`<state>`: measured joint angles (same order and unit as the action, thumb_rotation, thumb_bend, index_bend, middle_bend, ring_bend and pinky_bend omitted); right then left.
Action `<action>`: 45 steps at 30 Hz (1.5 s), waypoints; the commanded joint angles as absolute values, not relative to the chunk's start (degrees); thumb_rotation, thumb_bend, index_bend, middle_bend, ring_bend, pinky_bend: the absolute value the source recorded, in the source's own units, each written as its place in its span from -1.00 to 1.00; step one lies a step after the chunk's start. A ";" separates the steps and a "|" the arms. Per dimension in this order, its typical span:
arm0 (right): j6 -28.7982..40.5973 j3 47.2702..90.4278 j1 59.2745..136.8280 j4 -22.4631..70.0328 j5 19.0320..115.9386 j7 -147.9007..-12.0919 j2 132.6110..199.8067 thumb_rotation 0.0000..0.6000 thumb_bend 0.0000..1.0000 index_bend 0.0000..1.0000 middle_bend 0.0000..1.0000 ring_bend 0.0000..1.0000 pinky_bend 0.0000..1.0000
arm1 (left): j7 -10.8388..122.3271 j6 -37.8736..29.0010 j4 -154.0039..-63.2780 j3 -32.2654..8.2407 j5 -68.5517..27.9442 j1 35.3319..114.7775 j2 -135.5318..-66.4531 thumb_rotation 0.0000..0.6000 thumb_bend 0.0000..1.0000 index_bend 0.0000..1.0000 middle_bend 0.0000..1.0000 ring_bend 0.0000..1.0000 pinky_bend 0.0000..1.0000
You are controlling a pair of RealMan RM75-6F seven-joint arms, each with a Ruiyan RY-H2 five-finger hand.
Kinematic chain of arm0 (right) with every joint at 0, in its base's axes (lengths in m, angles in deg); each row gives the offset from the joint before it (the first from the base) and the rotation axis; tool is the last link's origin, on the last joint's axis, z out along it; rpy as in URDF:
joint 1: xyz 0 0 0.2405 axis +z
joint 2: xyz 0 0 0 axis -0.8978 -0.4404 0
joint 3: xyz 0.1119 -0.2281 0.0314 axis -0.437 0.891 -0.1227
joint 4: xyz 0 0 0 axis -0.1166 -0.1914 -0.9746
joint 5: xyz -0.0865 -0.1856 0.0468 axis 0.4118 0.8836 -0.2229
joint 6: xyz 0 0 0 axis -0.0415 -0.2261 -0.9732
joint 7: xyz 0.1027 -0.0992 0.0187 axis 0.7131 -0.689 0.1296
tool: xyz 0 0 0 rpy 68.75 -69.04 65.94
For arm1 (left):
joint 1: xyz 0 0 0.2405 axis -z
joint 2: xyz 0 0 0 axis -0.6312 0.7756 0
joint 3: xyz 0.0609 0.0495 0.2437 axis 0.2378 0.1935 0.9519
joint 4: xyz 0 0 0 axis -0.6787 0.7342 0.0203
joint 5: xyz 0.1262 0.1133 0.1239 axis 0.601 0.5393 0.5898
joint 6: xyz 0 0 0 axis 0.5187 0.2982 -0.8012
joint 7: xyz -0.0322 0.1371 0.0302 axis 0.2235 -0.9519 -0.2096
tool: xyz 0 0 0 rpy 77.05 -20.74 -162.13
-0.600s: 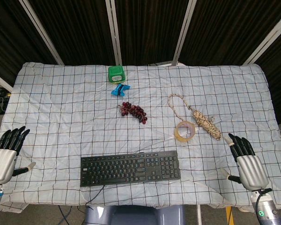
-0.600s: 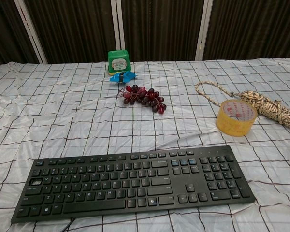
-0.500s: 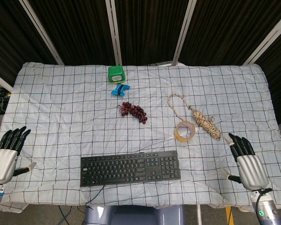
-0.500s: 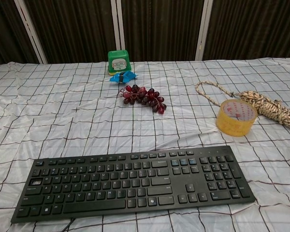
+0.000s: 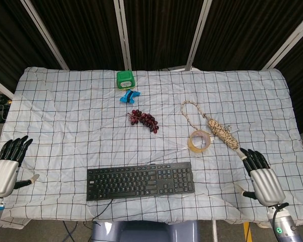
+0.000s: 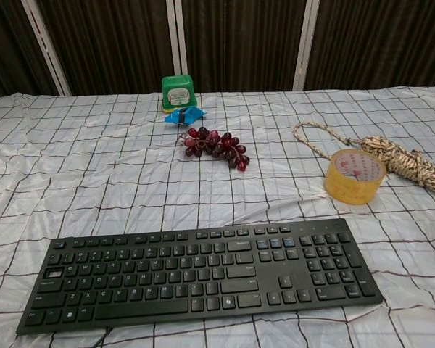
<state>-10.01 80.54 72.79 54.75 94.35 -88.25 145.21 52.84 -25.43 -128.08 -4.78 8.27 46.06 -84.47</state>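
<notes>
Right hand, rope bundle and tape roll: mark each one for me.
right hand [image 5: 262,177], head view, on the back of the hand.
rope bundle [image 5: 221,132], head view, on the coiled middle.
tape roll [image 6: 354,176], chest view, on its yellow outer wall.

A big table [image 5: 65,111] wears a white cloth with dark squares. A black keyboard [image 5: 140,180] lies at the near edge, in the middle. Just behind its right end sits a roll of yellow tape [image 5: 199,140], and a bundle of rope [image 5: 219,130] lies beside it on the right. Dark red grapes [image 5: 143,119] lie in the middle. Farther back are a blue clip [image 5: 129,96] and a green box [image 5: 124,78]. The left hand [image 5: 6,169] rests at the near left corner, holding nothing, fingers spread. The right hand [image 5: 260,176] rests at the near right, near the rope, holding nothing.
</notes>
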 commanded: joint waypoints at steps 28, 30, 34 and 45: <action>10.97 87.12 78.43 55.90 95.45 -104.40 157.34 1.00 0.01 -0.79 0.78 0.77 0.44 | 53.63 -25.37 -128.46 -5.09 7.38 45.88 -84.17 1.00 -0.82 -1.00 -1.00 -1.00 -1.00; 11.27 86.95 78.36 56.24 94.10 -105.24 157.85 1.00 0.01 -0.78 0.78 0.77 0.44 | 53.65 -25.46 -128.46 -5.13 7.36 45.85 -84.17 1.00 -0.82 -1.00 -1.00 -1.00 -1.00; 11.31 86.78 78.15 56.45 92.17 -107.08 158.96 1.00 0.01 -0.75 0.78 0.77 0.44 | 53.62 -25.34 -128.47 -5.13 7.22 45.86 -84.15 1.00 -0.82 -1.00 -1.00 -1.00 -1.00; 11.88 85.46 78.61 56.39 85.31 -111.37 161.80 1.00 0.02 -0.75 0.78 0.77 0.44 | 53.92 -25.31 -128.53 -5.09 7.37 45.88 -84.03 1.00 -0.82 -1.00 -1.00 -1.00 -1.00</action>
